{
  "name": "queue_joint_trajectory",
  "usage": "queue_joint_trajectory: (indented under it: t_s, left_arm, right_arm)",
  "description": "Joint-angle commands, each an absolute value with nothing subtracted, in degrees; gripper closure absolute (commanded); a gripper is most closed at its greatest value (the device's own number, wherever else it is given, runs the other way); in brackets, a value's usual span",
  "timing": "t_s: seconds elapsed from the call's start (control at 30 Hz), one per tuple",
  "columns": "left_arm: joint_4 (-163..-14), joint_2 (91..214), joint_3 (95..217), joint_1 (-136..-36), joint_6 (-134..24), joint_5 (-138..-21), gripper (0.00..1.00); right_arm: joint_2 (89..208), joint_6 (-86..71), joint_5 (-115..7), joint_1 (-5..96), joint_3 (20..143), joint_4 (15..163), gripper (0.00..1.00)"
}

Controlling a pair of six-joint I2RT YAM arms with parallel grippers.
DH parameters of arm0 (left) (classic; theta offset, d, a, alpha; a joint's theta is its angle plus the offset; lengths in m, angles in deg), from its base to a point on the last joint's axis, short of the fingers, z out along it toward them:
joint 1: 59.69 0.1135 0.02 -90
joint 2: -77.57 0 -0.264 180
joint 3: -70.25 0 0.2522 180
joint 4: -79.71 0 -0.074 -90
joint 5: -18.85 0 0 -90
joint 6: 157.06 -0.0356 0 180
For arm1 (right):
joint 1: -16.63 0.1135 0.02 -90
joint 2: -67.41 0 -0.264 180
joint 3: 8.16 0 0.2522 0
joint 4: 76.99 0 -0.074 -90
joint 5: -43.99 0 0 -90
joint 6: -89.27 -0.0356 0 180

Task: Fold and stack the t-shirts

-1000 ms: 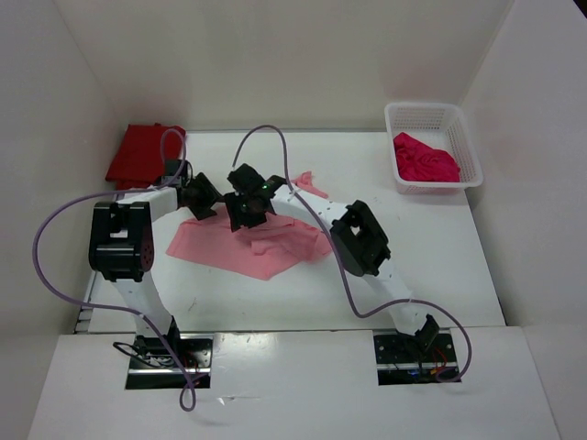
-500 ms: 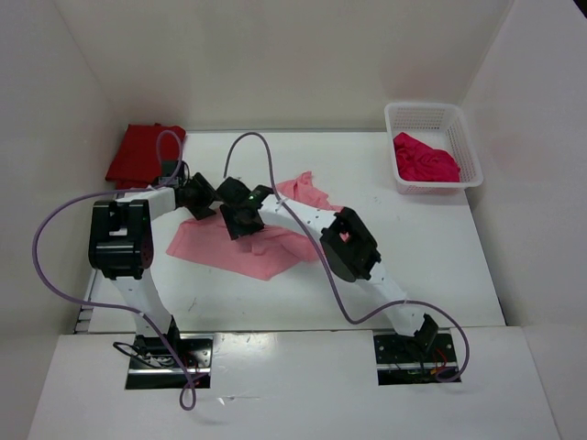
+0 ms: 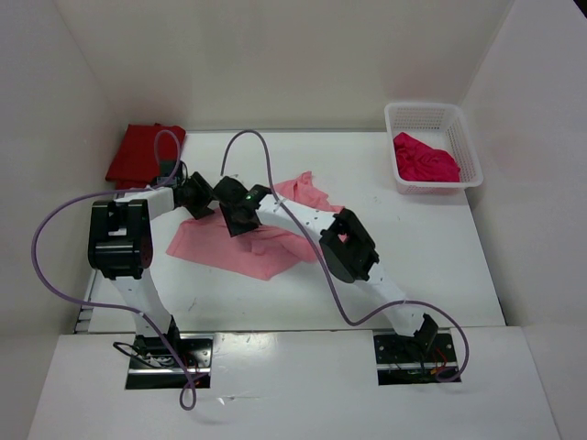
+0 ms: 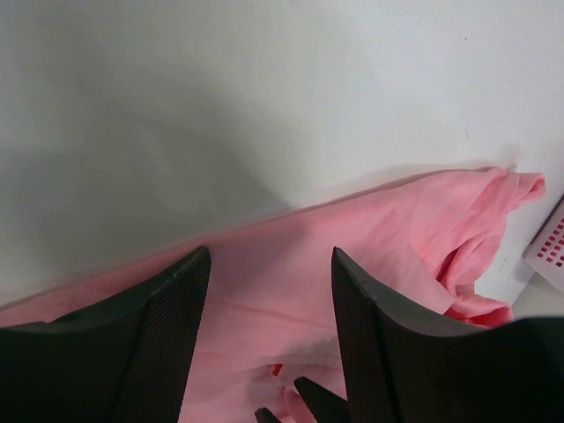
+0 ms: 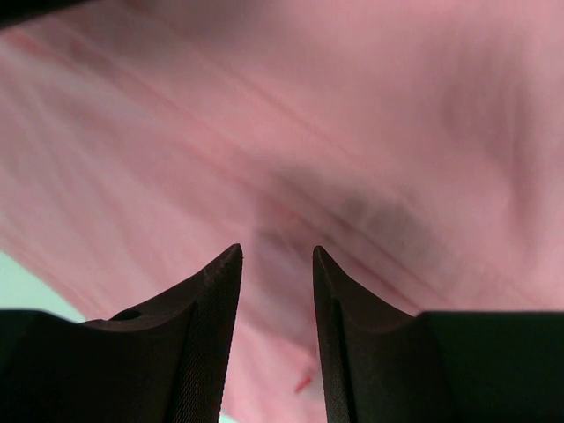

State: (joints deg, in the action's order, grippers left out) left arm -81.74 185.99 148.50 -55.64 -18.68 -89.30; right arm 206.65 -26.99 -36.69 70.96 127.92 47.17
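The light pink t-shirt (image 3: 248,246) lies spread and rumpled on the table at centre left, one corner reaching to the back right. It covers the lower part of the left wrist view (image 4: 379,238) and fills the right wrist view (image 5: 352,132). My left gripper (image 3: 209,203) is open over the shirt's back edge, with cloth showing between its fingers (image 4: 269,251). My right gripper (image 3: 231,220) is open just beside it, low over the pink cloth (image 5: 276,249). The dark red t-shirt (image 3: 142,156) lies at the back left corner. The crimson-pink t-shirt (image 3: 425,160) lies bunched in the basket.
The white plastic mesh basket (image 3: 459,128) stands at the back right; its corner shows in the left wrist view (image 4: 551,251). White walls close in the table on the left, back and right. Purple cables loop over both arms.
My right gripper has barely moved. The pink shirt's back-right corner now lies uncovered on the table. The left arm has barely moved.
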Motion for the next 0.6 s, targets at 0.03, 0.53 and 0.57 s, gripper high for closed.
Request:
queue_joint_trajectory:
  t_s: [0.03,0.53,0.57]
  left_arm:
    - [-83.4,184.6,148.3,-55.3,-18.5,-89.3,0.35]
    - [-83.4,184.6,147.3,-55.3,-18.5,-89.3,0.36]
    - [-83.4,184.6,147.3,-55.3,-18.5,-89.3,0.36]
  right_arm:
    - [210.2,-26.0,-32.7,70.8,136.0,45.0,0.57]
    - [210.8,-27.4,-31.7,70.8,134.4,44.5,0.69]
    - [210.8,-27.4,-31.7,70.8,134.4,43.9,0.68]
